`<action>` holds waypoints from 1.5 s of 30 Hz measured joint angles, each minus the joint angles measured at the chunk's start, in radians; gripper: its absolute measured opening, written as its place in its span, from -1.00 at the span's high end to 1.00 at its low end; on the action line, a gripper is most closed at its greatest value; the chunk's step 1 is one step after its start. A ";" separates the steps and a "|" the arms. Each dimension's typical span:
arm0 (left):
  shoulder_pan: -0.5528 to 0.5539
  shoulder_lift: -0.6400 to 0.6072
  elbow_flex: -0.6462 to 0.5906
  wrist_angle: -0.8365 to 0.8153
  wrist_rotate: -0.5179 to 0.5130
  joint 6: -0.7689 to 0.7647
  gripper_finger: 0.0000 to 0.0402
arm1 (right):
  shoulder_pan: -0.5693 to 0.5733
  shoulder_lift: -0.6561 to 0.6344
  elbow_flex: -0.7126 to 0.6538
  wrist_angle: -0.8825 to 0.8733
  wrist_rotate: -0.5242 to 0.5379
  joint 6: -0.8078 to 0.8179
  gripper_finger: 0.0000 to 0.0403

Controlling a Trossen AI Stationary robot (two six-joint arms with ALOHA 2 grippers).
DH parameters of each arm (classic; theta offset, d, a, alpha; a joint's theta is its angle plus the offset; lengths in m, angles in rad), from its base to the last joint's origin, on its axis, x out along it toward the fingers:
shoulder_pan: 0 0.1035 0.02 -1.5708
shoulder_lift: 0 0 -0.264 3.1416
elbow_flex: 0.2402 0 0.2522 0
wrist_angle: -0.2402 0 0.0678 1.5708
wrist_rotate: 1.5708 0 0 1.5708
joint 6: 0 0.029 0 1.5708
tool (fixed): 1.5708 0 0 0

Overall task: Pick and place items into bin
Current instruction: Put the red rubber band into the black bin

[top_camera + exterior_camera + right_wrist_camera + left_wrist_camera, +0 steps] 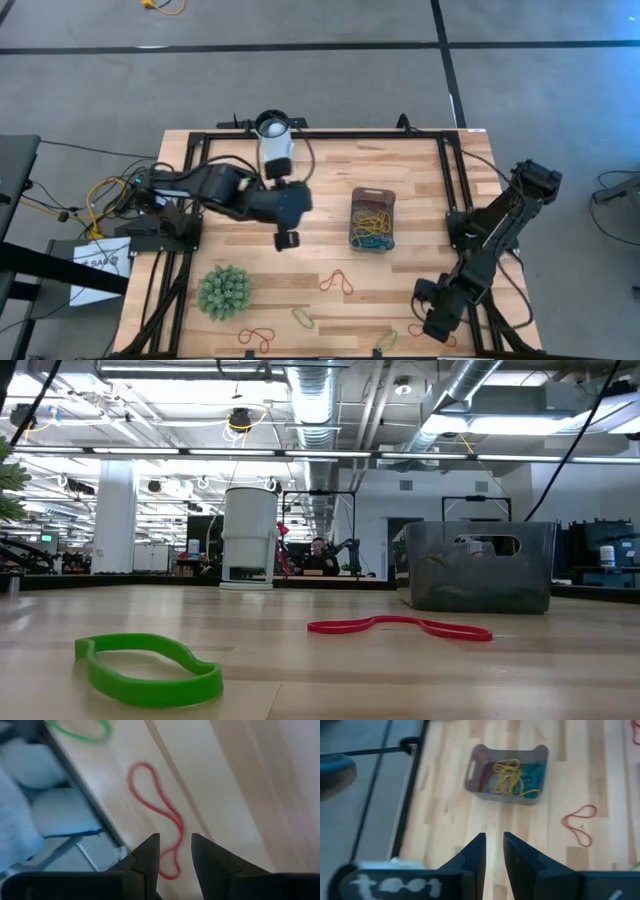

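The bin [372,220] is a clear grey-tinted box right of the table's middle, with yellow, blue and red loops inside [512,775]. It also shows in the low view [478,567]. Loose loops lie flat on the wood: a red one [336,283] near the middle, a pale green one [302,318], another red one [258,338] and a green one [386,340] along the near edge. My left gripper [287,240] [494,847] hovers left of the bin, narrowly open and empty. My right gripper [435,325] [175,850] is narrowly open over one end of a red loop [159,802], a finger on either side.
A white cylindrical cup [272,140] stands at the far edge behind the left arm. A green spiky ball [223,292] sits near the left near corner. A black frame rail [445,170] runs along the table's right side. Bare wood lies between the bin and the near-edge loops.
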 joint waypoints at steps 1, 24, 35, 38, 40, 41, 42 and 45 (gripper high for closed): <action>-0.007 -0.010 0.001 -0.016 -0.024 -0.015 0.71 | 0.011 0.022 0.003 -0.003 -0.006 0.013 0.47; -0.048 -0.066 0.000 -0.049 -0.149 -0.134 0.71 | 0.054 0.350 0.121 -0.063 -0.098 0.050 0.66; -0.073 -0.066 0.000 -0.051 -0.205 -0.140 0.71 | 0.003 0.358 0.338 -0.380 0.124 0.013 0.98; -0.073 -0.065 0.000 -0.059 -0.201 -0.125 0.71 | -0.022 0.351 0.478 -0.578 0.232 -0.071 0.98; -0.067 -0.065 0.000 -0.077 -0.221 -0.107 0.71 | -0.036 0.353 0.575 -0.703 0.314 -0.131 0.99; -0.063 -0.067 0.000 -0.086 -0.227 -0.110 0.71 | -0.048 0.353 0.626 -0.761 0.366 -0.154 0.99; -0.060 -0.070 0.000 -0.097 -0.225 -0.127 0.71 | -0.059 0.351 0.673 -0.833 0.431 -0.173 0.99; -0.059 -0.088 0.000 -0.115 -0.207 -0.151 0.71 | -0.089 0.351 0.797 -1.008 0.606 -0.209 0.99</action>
